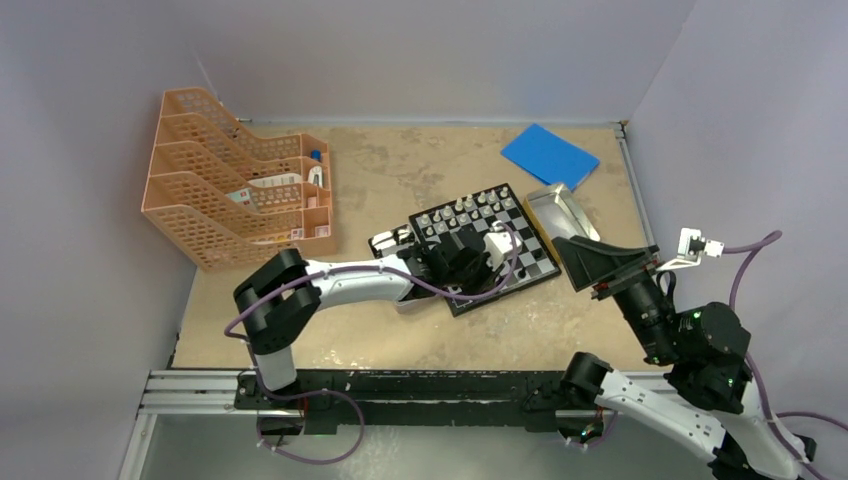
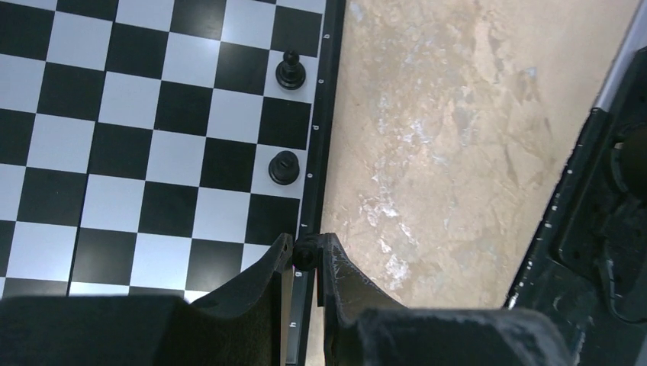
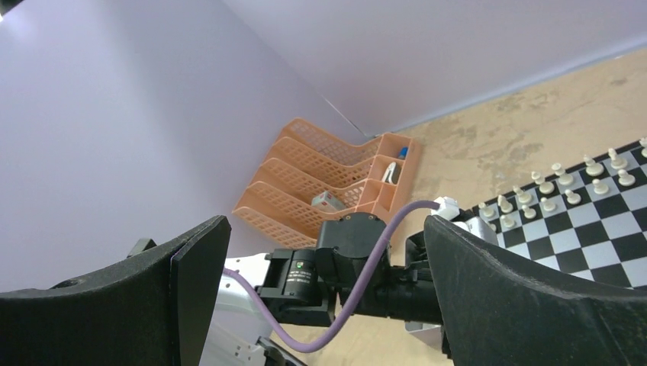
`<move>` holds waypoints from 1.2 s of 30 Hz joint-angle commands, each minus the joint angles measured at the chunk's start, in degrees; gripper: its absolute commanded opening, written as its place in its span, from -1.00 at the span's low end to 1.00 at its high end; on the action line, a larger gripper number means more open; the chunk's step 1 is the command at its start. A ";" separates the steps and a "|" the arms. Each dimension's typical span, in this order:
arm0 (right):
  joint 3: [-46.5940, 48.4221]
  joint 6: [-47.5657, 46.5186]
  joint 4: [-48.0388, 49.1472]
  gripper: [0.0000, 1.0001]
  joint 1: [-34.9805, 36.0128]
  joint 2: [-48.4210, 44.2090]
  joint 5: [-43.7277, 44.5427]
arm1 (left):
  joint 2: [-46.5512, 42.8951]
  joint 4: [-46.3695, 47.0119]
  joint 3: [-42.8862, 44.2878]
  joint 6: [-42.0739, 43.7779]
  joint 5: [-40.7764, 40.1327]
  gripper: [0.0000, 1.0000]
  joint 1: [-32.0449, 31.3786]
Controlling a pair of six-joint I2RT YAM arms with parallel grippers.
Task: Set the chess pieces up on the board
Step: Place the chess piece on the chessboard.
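The board [image 1: 527, 256] lies mid-table, with white chess pieces [image 1: 459, 210] lined along its far edge. My left gripper [image 1: 462, 262] hovers over the board's near side. In the left wrist view this left gripper [image 2: 307, 248] is shut on a small black chess piece [image 2: 308, 252], right above the board's black border [image 2: 319, 152]. Two black pieces [image 2: 290, 70] [image 2: 284, 168] stand in the edge column of the board. My right gripper [image 1: 590, 262] is raised at the board's right. In its wrist view the right gripper [image 3: 326, 225] is open and holds nothing.
An orange wire rack [image 1: 240, 190] stands at the left. A blue pad [image 1: 550, 155] lies at the back right. A silver tin [image 1: 560, 208] sits between the board and my right gripper. Another tin [image 1: 390, 241] lies by the left arm.
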 commanded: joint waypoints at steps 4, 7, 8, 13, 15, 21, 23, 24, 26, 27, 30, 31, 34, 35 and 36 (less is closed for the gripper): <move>2.95 0.66 -1.22 0.98 0.63 0.03 0.90 | 1.51 7.03 2.44 1.13 -3.54 -1.00 0.00; 3.05 0.26 -1.19 0.98 0.62 0.02 0.95 | 1.46 5.80 4.10 0.22 -4.99 -1.00 0.00; 3.07 0.28 -1.21 0.97 0.64 -0.07 0.96 | 1.34 5.27 4.72 -0.10 -5.11 -1.00 0.00; 2.60 0.25 -0.58 0.98 0.59 -0.62 1.32 | 0.62 5.85 6.29 -1.43 -7.41 -0.99 0.00; 2.61 0.22 -0.51 0.98 0.59 -0.64 1.44 | 1.21 6.41 7.39 -1.27 -6.73 -0.99 0.00; 3.42 0.27 -0.09 0.98 0.63 -0.96 1.69 | 5.50 5.78 11.96 -0.05 -5.75 -0.99 0.00; 3.51 0.25 0.27 0.97 0.64 -1.29 1.63 | 6.91 5.80 13.14 0.22 -5.49 -0.99 0.00; 3.47 0.32 0.39 0.98 0.64 -1.41 1.66 | 7.60 6.05 13.65 0.43 -5.48 -0.99 0.00; 3.30 0.43 0.69 0.98 0.61 -1.66 1.58 | 8.89 6.33 14.58 0.75 -4.41 -0.99 0.00; 3.25 0.46 0.84 0.98 0.63 -1.72 1.52 | 9.49 6.27 15.01 0.89 -4.26 -0.99 0.00; 3.17 0.58 0.99 0.98 0.64 -1.86 1.42 | 11.38 6.36 15.96 1.36 -4.25 -0.99 0.00; 3.08 0.60 1.18 0.98 0.64 -1.93 1.39 | 11.89 6.34 16.23 1.39 -4.25 -0.99 0.00; 3.07 0.58 1.42 0.98 0.64 -1.97 1.35 | 12.76 6.45 16.57 1.48 -3.67 -0.99 0.00; 3.02 0.57 1.43 0.98 0.58 -2.02 1.34 | 13.06 6.50 16.58 1.52 -3.51 -0.99 0.00; 2.95 0.38 1.51 0.98 0.63 -1.97 1.32 | 13.30 6.51 16.66 1.56 -3.42 -0.99 0.00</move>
